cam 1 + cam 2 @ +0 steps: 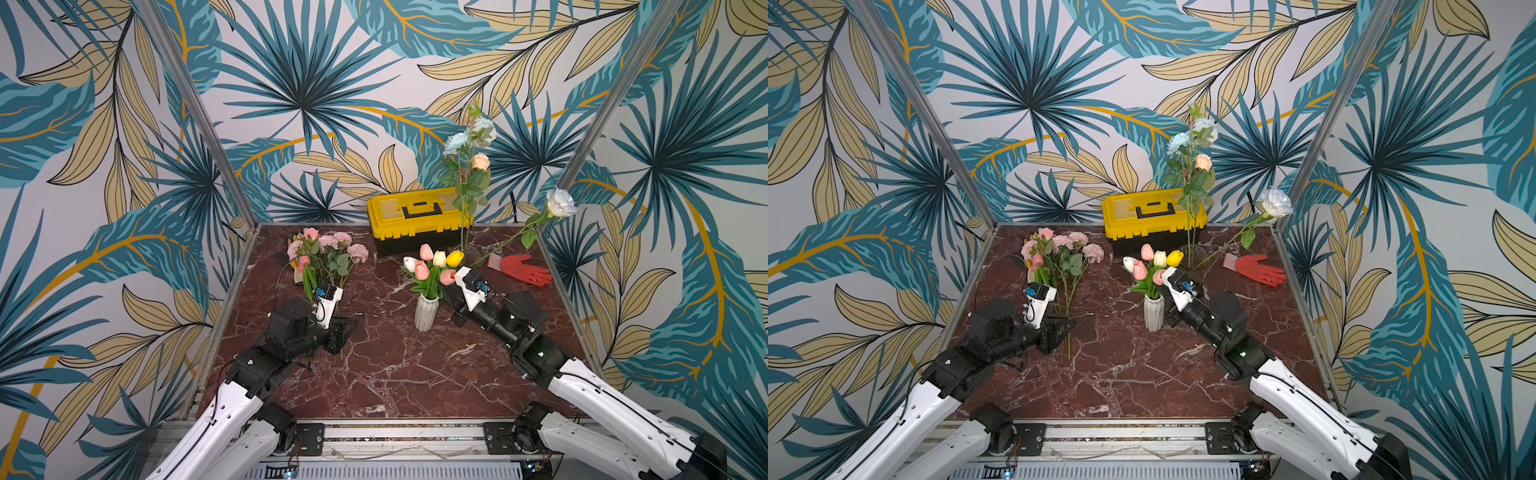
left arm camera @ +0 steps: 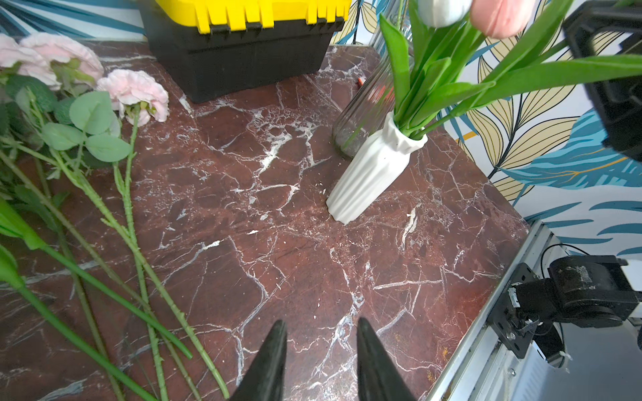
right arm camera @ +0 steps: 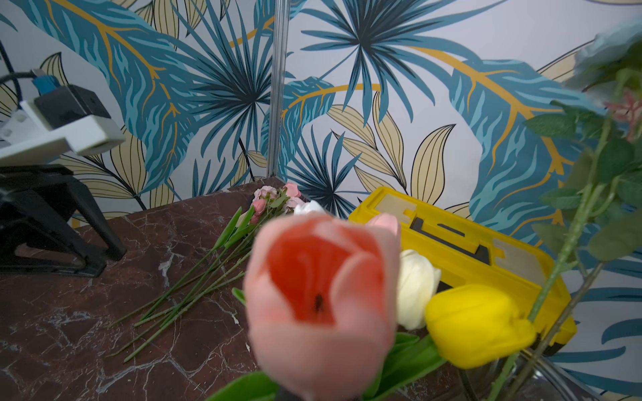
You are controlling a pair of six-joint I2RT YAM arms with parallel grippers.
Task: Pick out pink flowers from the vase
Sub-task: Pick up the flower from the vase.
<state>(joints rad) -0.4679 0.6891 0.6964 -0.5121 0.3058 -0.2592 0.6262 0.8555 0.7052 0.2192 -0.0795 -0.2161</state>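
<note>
A white ribbed vase (image 1: 426, 313) stands mid-table holding tulips: pink ones (image 1: 422, 270), a white, a cream and a yellow one (image 1: 455, 258). My right gripper (image 1: 449, 291) is shut beside the bunch, right under one pink tulip (image 1: 448, 276). That bloom (image 3: 321, 295) fills the right wrist view and hides the jaws, which appear to hold its stem. More pink flowers (image 1: 328, 249) lie in a pile at the back left, stems toward the front. My left gripper (image 2: 321, 324) hovers open and empty over bare table beside those stems (image 2: 139, 264).
A yellow toolbox (image 1: 415, 218) sits against the back wall. A clear glass vase (image 1: 469, 253) behind the tulips holds tall pale blue and peach roses, and a white rose (image 1: 560, 202) leans right. A red glove (image 1: 521, 268) lies at the back right.
</note>
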